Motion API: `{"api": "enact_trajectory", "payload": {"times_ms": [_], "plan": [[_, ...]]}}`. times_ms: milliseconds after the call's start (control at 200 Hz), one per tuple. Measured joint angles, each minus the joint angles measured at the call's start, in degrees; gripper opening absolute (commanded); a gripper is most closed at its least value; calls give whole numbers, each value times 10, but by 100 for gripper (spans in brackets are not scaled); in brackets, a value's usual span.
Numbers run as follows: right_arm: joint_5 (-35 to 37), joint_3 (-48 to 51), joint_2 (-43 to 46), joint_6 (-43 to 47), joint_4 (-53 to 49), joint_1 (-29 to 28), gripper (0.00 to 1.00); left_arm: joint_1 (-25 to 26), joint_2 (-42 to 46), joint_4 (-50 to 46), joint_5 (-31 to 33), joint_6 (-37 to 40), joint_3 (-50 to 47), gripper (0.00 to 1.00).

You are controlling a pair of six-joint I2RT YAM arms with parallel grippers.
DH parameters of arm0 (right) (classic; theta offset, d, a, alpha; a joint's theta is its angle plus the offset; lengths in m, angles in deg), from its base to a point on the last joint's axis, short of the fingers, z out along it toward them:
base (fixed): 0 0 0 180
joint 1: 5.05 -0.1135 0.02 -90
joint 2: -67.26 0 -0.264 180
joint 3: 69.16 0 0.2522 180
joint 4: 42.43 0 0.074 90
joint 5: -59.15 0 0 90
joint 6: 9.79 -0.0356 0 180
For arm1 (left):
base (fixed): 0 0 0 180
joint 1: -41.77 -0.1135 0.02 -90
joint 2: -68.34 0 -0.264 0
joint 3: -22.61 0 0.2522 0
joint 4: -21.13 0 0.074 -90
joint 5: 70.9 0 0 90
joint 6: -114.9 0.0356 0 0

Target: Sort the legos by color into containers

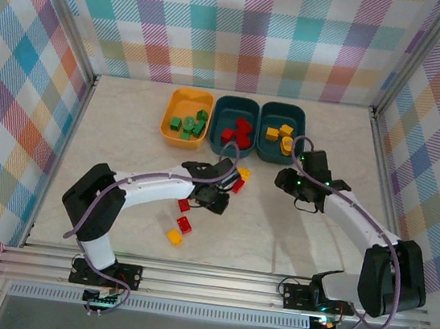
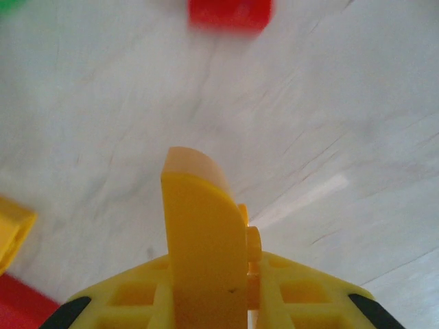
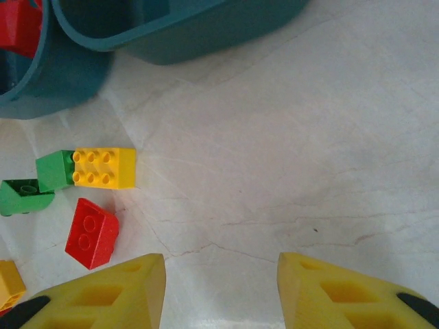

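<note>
My left gripper point(image 1: 215, 199) is squeezed shut, maybe on a yellow bit point(image 2: 252, 241), I can't tell. The teal tub point(image 1: 286, 106) holding yellow legos point(image 1: 277, 133) sits up and right of it, nearer my right gripper point(image 3: 221, 264), which is part open and empty.

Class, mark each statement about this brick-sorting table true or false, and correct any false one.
1. The orange-yellow rounded plastic tub holds green plastic toy bricks. True.
2. The left end effector is open and empty. False: the left end effector is shut on a yellow plastic brick.
3. The right end effector is open over the pale marbled table, with nothing between its jaws. True.
4. The middle dark teal plastic tub holds yellow bricks. False: the middle dark teal plastic tub holds red plastic bricks; the sorted yellow bricks lie in the right dark teal plastic tub.
</note>
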Motion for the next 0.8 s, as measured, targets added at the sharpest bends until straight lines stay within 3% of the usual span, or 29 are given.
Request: {"api": "enact_trajectory", "payload": {"times_ms": [245,580,800], "plan": [[-19,70,72,-30,-10,54,46,-25,-136,-17,-52,2,262,18],[-47,116,132,-43,-23,61,47,-114,-441,-80,-156,0,742,22],[-60,133,162,-43,-24,61,48,-109,-503,-75,-162,-23,810,34]]}}
